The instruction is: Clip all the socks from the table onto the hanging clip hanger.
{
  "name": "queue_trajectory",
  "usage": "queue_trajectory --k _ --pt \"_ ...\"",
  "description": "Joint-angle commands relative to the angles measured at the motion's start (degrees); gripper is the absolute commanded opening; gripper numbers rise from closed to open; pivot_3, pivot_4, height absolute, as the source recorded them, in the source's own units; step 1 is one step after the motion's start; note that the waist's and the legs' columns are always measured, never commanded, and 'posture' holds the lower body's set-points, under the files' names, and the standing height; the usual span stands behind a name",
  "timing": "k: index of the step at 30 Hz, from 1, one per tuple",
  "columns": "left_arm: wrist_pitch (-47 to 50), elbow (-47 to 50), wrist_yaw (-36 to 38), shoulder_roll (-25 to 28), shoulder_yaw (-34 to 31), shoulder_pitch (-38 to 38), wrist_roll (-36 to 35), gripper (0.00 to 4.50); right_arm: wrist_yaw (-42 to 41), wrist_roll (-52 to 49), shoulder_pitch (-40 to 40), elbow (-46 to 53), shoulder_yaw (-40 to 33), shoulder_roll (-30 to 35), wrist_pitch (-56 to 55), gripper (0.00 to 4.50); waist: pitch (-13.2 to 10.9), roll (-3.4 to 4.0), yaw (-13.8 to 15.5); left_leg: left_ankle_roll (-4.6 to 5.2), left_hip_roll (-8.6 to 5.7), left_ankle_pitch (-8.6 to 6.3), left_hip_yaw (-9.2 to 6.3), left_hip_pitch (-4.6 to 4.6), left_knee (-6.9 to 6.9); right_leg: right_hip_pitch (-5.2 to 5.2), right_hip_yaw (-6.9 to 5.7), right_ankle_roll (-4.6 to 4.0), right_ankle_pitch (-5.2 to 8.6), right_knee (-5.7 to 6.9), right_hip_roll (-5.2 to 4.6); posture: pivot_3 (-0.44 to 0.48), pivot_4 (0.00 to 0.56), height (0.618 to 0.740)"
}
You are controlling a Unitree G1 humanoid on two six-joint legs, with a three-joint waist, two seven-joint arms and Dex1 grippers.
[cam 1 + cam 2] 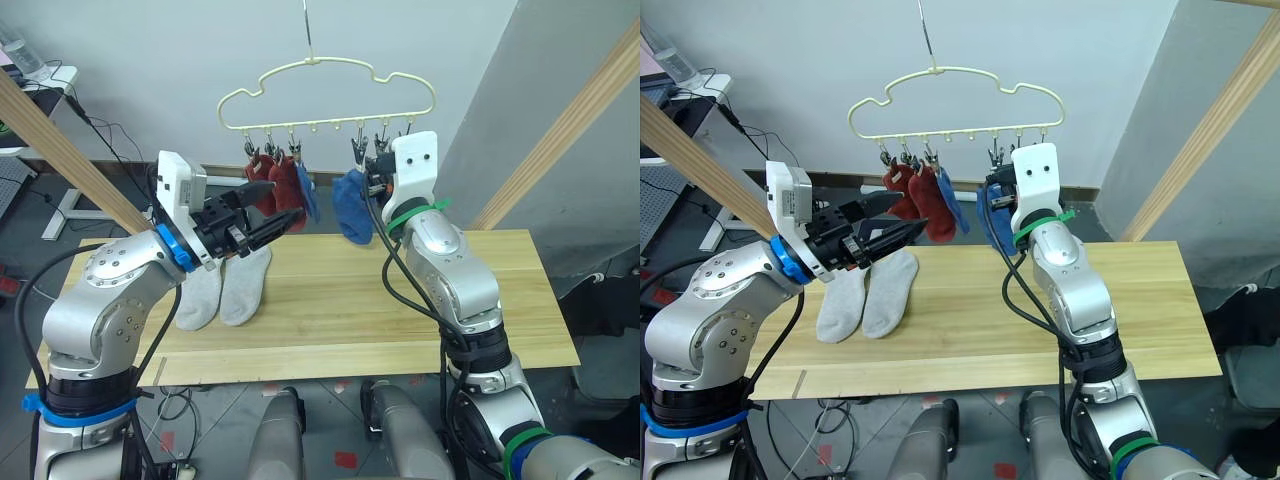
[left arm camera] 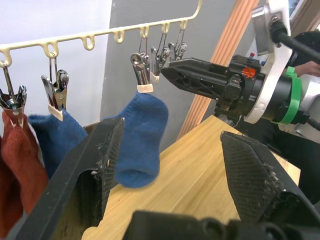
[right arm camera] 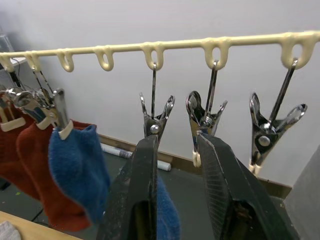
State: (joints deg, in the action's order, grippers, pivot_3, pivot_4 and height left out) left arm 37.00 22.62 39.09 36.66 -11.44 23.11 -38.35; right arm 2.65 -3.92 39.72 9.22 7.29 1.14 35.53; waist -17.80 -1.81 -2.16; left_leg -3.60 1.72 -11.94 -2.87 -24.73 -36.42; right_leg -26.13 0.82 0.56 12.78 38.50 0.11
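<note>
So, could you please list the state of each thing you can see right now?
Red socks: two, clipped on the hanger.
Blue socks: two, clipped and hanging.
Grey socks: two, lying flat on the table.
Hanger: hanging by its hook.
Left hand: open, empty.
Right hand: mostly closed, raised at the clips.

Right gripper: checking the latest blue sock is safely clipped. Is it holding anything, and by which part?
Nothing. The right gripper is mostly closed by the clip gripping the blue sock.

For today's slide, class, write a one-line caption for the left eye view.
Four socks hang from the clip hanger; two grey socks wait on the table.
</note>
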Motion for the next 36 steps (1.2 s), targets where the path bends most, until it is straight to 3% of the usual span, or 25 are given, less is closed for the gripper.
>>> queue_trajectory --k 1,36 --pt "-1.16 2.39 -0.24 -0.05 0.00 0.09 -0.07 3.42 1.12 1.13 1.87 0.19 -1.67 -0.87 -1.58 1.27 0.00 0.00 0.08 0.00 0.00 0.00 0.00 0.00 0.00 0.00 0.00 0.00 0.00 0.00 0.00 0.027 0.315 0.740" --pt "-1.76 1.84 -0.70 -0.75 0.89 0.59 1.10 3.42 2.67 4.07 7.18 -9.73 -4.14 -4.49 -5.66 1.27 0.00 0.01 0.32 0.00 0.00 0.00 -0.01 0.00 0.00 -0.01 -0.02 0.00 0.00 0.00 0.00 0.037 0.320 0.740"
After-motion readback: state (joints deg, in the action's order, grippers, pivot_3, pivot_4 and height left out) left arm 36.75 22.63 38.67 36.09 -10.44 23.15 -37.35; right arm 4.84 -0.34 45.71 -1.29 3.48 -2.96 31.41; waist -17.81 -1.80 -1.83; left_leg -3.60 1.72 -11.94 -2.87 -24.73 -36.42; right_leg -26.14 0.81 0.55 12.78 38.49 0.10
